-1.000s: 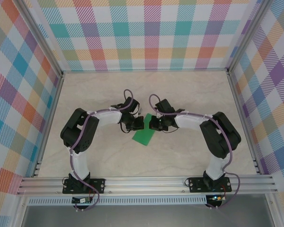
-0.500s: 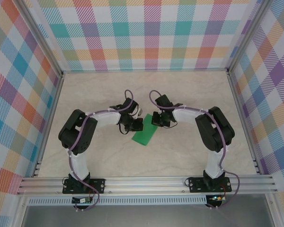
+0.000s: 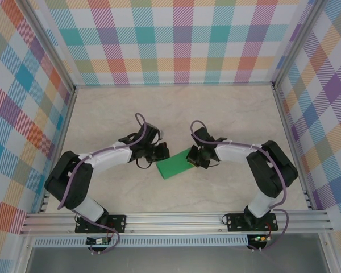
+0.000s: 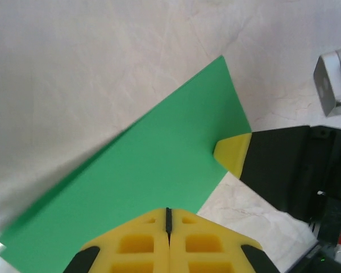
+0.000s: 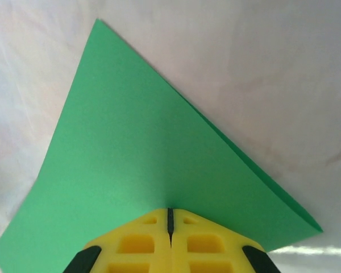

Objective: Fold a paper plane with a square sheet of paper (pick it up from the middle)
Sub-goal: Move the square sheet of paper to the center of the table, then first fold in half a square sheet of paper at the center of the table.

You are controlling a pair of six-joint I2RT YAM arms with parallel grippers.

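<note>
The green sheet of paper [image 3: 173,165] lies flat on the table as a folded, slanted band, with a doubled layer along one long edge [image 5: 256,170]. My left gripper [image 3: 161,152] is shut, its yellow tips [image 4: 168,212] resting over the sheet's [image 4: 153,170] near part. My right gripper [image 3: 192,158] is shut too, its tips [image 5: 170,211] pressed against the paper's [image 5: 131,153] surface at the opposite end. In the left wrist view, one yellow right finger [image 4: 234,154] touches the paper's corner. No slim dart-shaped paper plane is in view.
The pale marbled tabletop [image 3: 227,108] spreads behind the arms. Checked walls [image 3: 176,40] and metal rails [image 3: 176,219] close in the workspace. The two black arm elbows [image 3: 68,182] [image 3: 273,170] sit low at either side.
The left gripper has risen and the right one has come lower; the left arm has stretched out. The right gripper moved onto the paper's right end. The paper now lies flatter and less steeply slanted.
</note>
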